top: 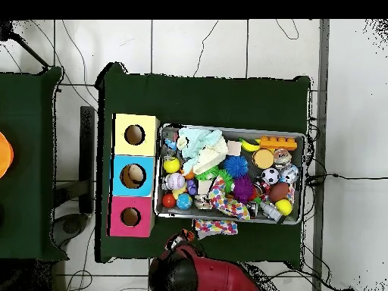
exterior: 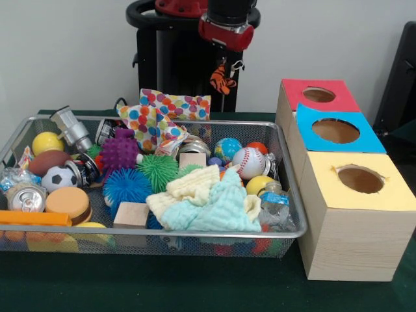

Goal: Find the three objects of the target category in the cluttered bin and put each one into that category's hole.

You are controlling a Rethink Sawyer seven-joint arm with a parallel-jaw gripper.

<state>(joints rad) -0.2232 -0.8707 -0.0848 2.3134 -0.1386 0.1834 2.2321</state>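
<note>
Gripper (exterior: 223, 81) raised behind the wire bin (exterior: 286, 170), holding a small tiger toy (exterior: 221, 79); openness cannot be told; baseball (exterior: 247, 162) lies in the bin.

The arm (exterior: 224, 23) is cut off by the front view's top edge, and its fingers cannot be made out. The cloths (exterior: 208, 201) cover whatever lies under them in the bin (exterior: 286, 231). From overhead, the small balls (top: 176, 182) can be told apart.
</note>
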